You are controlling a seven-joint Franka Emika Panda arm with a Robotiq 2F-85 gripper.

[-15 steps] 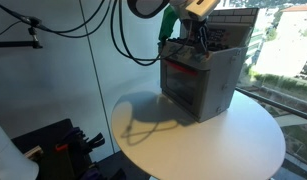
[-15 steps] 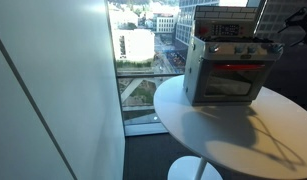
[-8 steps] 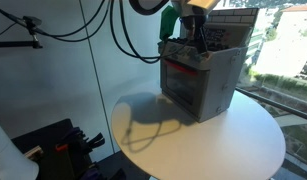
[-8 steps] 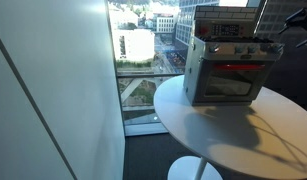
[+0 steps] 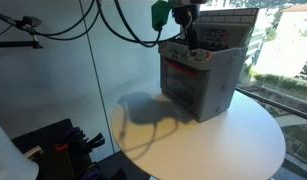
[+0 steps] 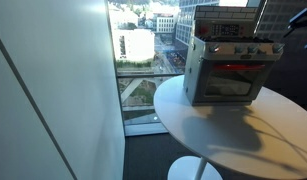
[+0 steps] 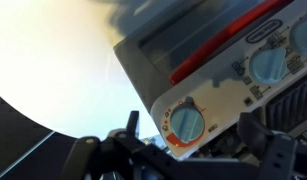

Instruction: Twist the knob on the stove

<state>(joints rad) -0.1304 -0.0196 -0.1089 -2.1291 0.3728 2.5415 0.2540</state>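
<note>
Open gripper [image 7: 191, 138], 1 blue knob [image 7: 187, 124] of the stove [image 7: 153, 62] just ahead between its jaws (apparently untouched); lining up, likely; next: advance, clamp, rotate.

The counter [image 5: 233, 140] is round and white, and in an exterior view [image 6: 218, 135] it stands on one white leg. The stove [image 5: 198, 75] sits right on it, near the edge by the window. A dark shadow falls on the white top beside the stove.
</note>
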